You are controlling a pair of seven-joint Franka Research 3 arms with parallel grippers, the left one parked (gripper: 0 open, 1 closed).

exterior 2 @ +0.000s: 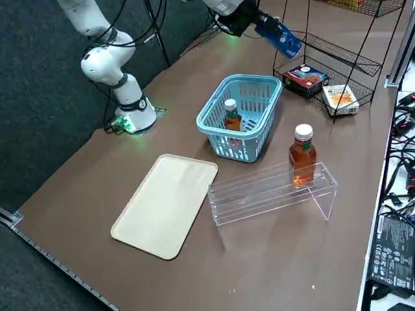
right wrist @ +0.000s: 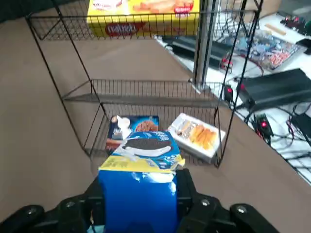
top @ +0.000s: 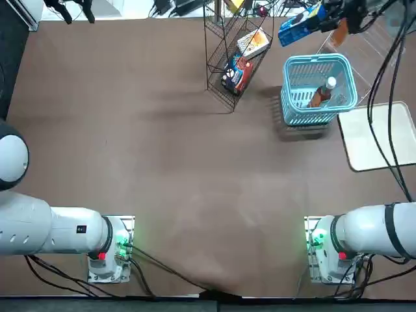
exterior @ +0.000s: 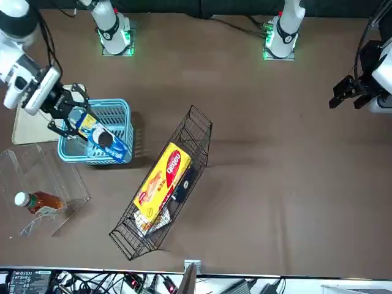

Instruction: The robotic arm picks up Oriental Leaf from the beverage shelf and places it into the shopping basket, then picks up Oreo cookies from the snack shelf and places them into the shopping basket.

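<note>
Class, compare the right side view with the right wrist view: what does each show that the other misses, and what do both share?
Only the right side view shows the blue basket with a bottle inside, the clear shelf holding another bottle, and the tray. Only the wrist view shows more than an edge of the yellow box on the wire rack's top tier. Both show the right end effector shut on the Oreo box.

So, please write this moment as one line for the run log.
right gripper: shut on Oreo box | above basket far rim | bottle in basket | second bottle on clear shelf
</note>
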